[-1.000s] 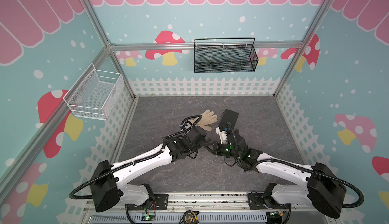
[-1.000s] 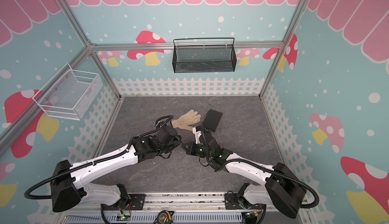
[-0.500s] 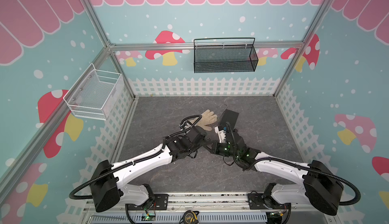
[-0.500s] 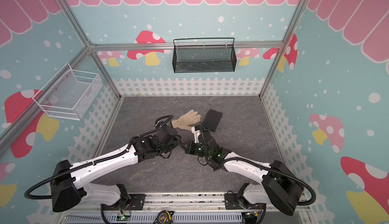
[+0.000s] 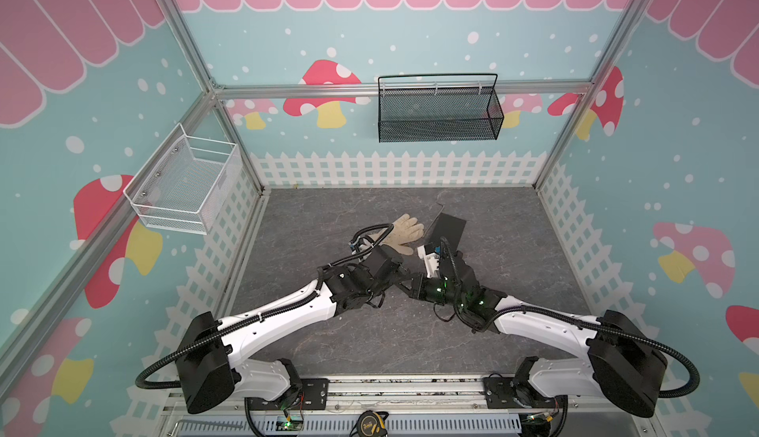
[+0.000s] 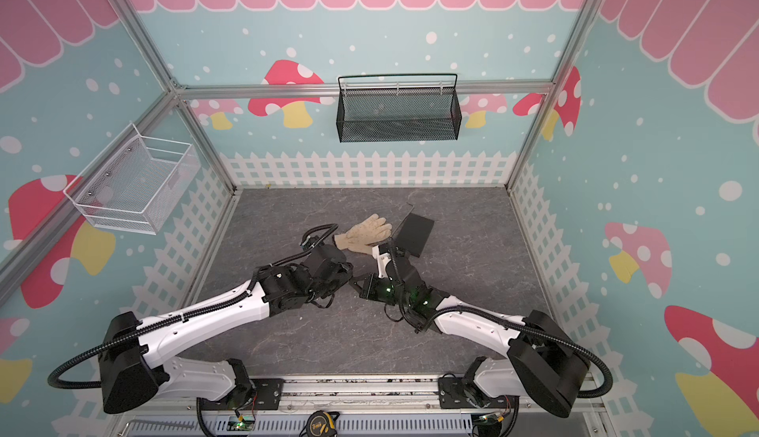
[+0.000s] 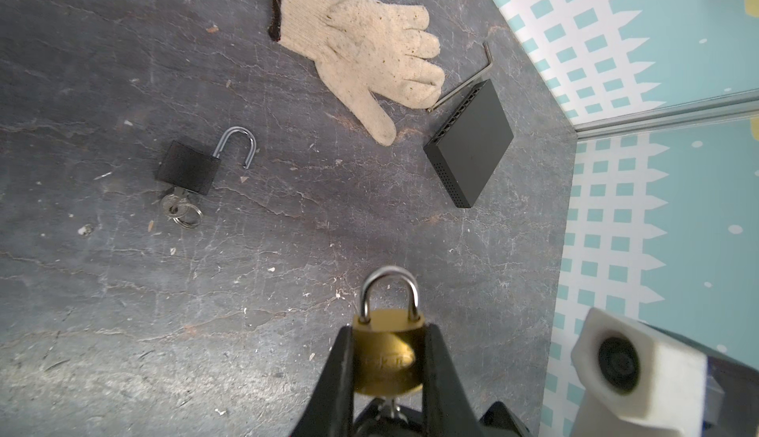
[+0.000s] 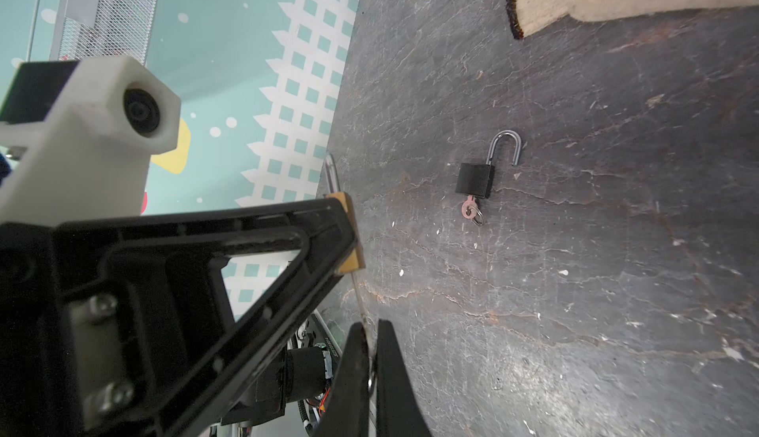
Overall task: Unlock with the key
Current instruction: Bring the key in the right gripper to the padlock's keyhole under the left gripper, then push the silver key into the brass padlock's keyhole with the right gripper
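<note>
Padlock (image 7: 388, 357), shackle (image 7: 390, 287) away from key (image 8: 359, 296)

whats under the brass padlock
A key runs up into the underside of the brass padlock, which the left pincer clamps. The right pincer pinches the key; its head is hidden inside that grip.

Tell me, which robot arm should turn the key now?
Right, probably: the right pincer is shut on the key stuck into the brass padlock, while the left pincer only clamps that padlock's body.
</note>
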You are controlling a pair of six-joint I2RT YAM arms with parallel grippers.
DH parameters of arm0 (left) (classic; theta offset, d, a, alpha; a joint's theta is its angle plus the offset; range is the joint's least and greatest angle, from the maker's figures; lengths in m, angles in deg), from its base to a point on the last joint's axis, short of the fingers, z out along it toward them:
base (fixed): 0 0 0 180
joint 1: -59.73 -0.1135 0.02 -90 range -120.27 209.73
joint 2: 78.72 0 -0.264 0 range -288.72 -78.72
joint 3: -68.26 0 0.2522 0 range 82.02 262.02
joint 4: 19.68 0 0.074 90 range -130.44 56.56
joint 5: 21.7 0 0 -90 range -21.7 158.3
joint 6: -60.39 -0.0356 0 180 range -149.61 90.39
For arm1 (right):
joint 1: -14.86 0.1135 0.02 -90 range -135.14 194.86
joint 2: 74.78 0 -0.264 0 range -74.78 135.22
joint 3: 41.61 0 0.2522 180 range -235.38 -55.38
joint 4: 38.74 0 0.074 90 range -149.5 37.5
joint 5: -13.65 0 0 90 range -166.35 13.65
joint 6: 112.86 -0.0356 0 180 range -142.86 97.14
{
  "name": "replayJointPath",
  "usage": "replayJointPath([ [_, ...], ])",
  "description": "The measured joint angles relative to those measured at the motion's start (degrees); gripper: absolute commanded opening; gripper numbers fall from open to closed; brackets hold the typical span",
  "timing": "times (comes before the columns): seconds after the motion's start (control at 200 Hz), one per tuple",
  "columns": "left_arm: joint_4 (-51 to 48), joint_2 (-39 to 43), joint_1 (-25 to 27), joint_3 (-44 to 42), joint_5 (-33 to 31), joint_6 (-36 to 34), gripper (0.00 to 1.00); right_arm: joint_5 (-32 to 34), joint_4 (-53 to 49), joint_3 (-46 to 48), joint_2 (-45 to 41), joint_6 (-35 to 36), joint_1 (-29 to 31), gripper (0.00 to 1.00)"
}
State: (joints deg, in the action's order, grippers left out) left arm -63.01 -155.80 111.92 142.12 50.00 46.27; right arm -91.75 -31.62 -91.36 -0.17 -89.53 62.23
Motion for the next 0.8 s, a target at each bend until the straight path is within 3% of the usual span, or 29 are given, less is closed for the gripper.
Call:
replayJointPath([
  [0.36,0.24,0.59,0.02,-0.02,0.28,-0.31,0.00,-0.92,0.55,-1.03,0.46,-0.07,-0.02,0.00],
  [0.8,-4.81,0.37,1.16,4.37,0.66,-8.52,0.00,-4.26,-2.75,-3.93,-0.20,2.67,-1.64,0.00],
])
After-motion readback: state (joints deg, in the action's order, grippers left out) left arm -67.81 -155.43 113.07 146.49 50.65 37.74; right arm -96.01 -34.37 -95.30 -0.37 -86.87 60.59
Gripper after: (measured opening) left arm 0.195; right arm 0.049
